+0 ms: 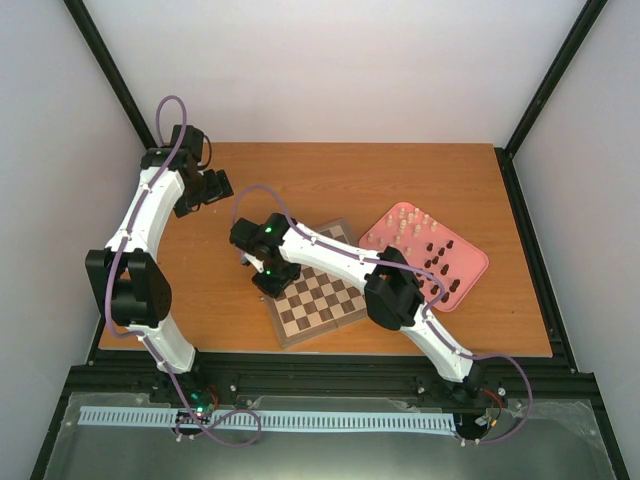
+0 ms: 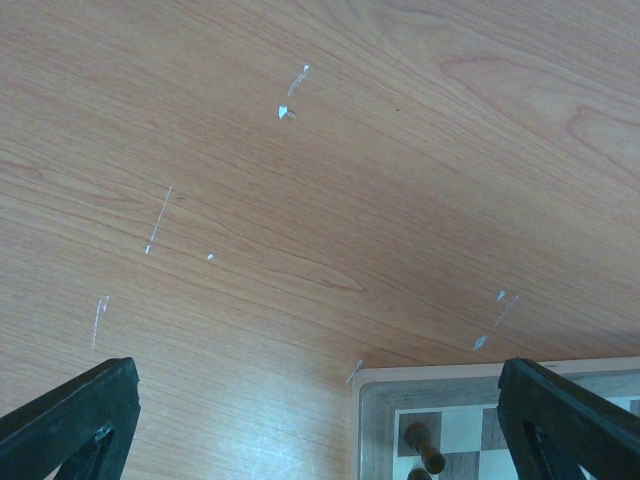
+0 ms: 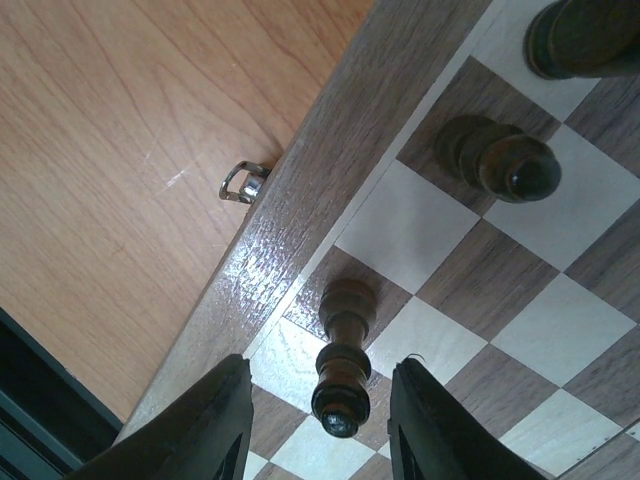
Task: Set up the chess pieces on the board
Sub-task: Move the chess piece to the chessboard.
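Observation:
The board (image 1: 322,306) lies at the table's middle, seen also in the right wrist view (image 3: 290,215) and the left wrist view (image 2: 376,425). My right gripper (image 1: 268,278) is partly open and closing at the board's left edge. Its fingers stand either side of an upright dark brown piece (image 3: 345,340) on an edge square, with a gap on both sides. Two more dark pieces (image 3: 495,160) stand nearby on the board. My left gripper (image 1: 200,188) is open and empty over bare table (image 2: 320,375), apart from the board; a dark piece (image 2: 425,445) shows at the board's corner.
A pink tray (image 1: 468,268) right of the board holds several dark pieces (image 1: 437,252) and cream pieces (image 1: 410,220). A small metal clasp (image 3: 243,183) sticks out of the board's side. Black frame posts rise at the table's back corners.

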Controlling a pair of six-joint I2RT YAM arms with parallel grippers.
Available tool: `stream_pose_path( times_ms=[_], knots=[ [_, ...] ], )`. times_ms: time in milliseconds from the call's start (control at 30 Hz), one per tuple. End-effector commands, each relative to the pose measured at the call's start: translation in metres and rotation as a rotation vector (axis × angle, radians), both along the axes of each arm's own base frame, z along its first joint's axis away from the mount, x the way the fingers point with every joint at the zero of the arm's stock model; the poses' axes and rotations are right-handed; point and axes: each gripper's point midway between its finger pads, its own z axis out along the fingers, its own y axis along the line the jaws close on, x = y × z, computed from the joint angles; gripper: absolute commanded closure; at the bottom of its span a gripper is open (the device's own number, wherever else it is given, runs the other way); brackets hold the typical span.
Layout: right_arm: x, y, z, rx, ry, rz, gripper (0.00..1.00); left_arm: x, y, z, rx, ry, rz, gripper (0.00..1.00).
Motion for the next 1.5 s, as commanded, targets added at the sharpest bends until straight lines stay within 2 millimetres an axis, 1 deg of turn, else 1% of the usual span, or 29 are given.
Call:
stream_pose_path(
  times_ms=[0,300,467,667,800,967,1233,1467],
  knots=[
    [0.003,0.0,-0.01,-0.011,0.004,-0.001,0.61,0.004,-0.002,0.007,0.005,-0.024,-0.02,0.0],
    [0.006,-0.003,-0.016,-0.025,0.008,-0.009,0.69,0.004,-0.001,0.004,0.01,-0.018,-0.019,0.0],
    [0.01,-0.004,-0.02,-0.035,-0.001,-0.021,0.7,0.004,-0.001,0.005,0.01,-0.018,-0.019,0.0],
    [0.014,-0.005,-0.025,-0.043,0.004,-0.032,0.83,0.004,-0.001,0.005,0.012,-0.019,-0.019,0.0],
    [0.016,-0.006,-0.024,-0.044,0.001,-0.035,0.85,0.004,0.0,0.004,0.016,-0.017,-0.018,0.0],
    [0.024,-0.005,-0.015,-0.029,-0.026,-0.05,0.85,0.004,0.001,0.005,0.018,-0.017,-0.017,0.0],
    [0.03,0.003,-0.014,-0.002,-0.036,-0.05,0.85,0.004,0.0,0.005,0.02,-0.018,-0.019,0.0],
    [0.032,0.004,-0.017,0.001,-0.027,-0.051,0.85,0.005,0.0,0.004,0.018,-0.016,-0.017,0.0]
  ],
)
